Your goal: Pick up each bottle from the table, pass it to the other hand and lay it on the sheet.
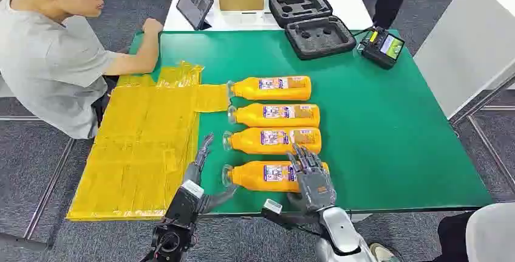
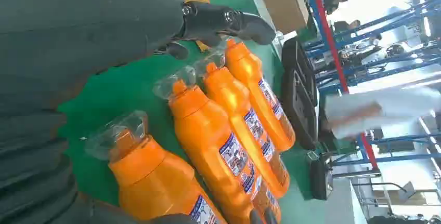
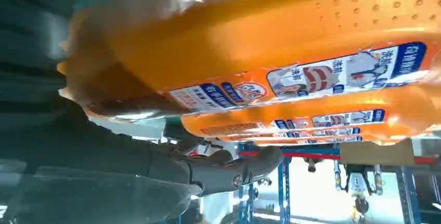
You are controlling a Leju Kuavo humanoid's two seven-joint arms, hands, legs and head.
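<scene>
The right hand (image 1: 311, 180) lies over the base end of the nearest bottle (image 1: 267, 175), its fingers (image 1: 302, 160) draped across the orange body. The right wrist view has the bottle pressed close against the palm with the thumb stretched out, so the hand does not grip it yet, and the bottle rests on the desk (image 1: 388, 134) and is not lifted. The left hand (image 1: 200, 177) waits just beside the bottle's capped end, holding nothing, its fingers (image 1: 205, 148) spread wide and pointing away over the edge of the yellow sheet (image 1: 146, 146).

Three more bottles (image 1: 273, 113) lie in a row beyond the first, side by side, caps toward the sheet, which covers the desk's left part with no bottle on it.

By my judgement this is the pick-up of the first bottle, the very start of the task. The next move calls for a firm closing and a lift clear of the neighbouring bottle, then a swing toward the left hand, which must take the neck end before the right hand lets go.

A person (image 1: 54, 61) sits at the desk's far left corner, one arm resting near the sheet.
</scene>
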